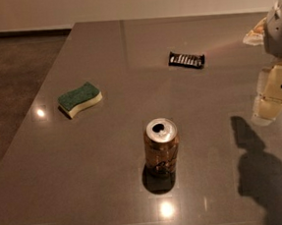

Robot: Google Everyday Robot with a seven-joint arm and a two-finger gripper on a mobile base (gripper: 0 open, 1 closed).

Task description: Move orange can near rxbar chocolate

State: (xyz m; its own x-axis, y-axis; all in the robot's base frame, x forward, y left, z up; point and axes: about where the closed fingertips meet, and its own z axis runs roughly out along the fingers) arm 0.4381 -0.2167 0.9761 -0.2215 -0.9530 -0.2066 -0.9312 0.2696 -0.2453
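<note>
The task is, as I judge it, only beginning. The orange can (161, 149) is standing upright on the counter (101, 54) toward 6 o'clock, with nothing touching it and its silver top showing. The rxbar chocolate (186, 59) is lying flat well apart from it, toward 1 o'clock from the can. A green and yellow sponge (79, 99) is resting toward 10 o'clock. The tool (270, 95) is hanging at the 3 o'clock edge, clear of the can; it is apart. Every step is waiting to be done: reaching the can, gripping it, carrying it toward 1 o'clock and setting it beside the bar.
</note>
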